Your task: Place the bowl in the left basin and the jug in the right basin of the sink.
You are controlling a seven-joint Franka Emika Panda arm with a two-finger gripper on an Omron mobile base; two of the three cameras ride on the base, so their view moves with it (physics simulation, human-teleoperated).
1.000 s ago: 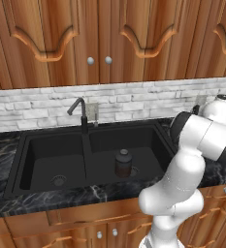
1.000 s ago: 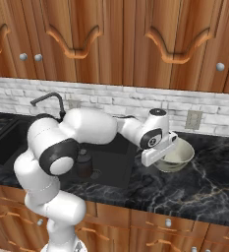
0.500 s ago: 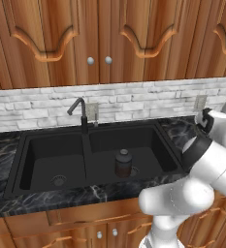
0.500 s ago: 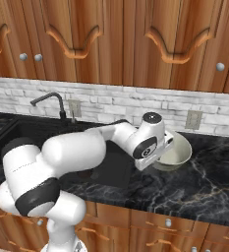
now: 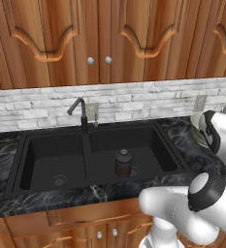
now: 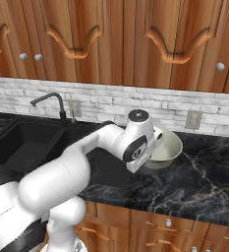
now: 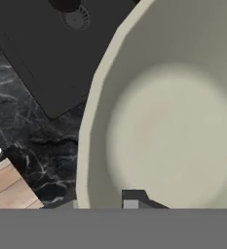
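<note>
At the rim of the bowl (image 6: 166, 147) on black marble counter (image 6: 199, 179), gripper (image 7: 134, 199) grip unclear.

The white arm (image 6: 76, 167) is reaching from the base at 7 o'clock in the right base view toward 2 o'clock, elbow bent, wrist turned downward. The gripper (image 7: 133, 198) is pointing down, two fingertips showing at the bottom of the hand view; its opening cannot be judged.
</note>
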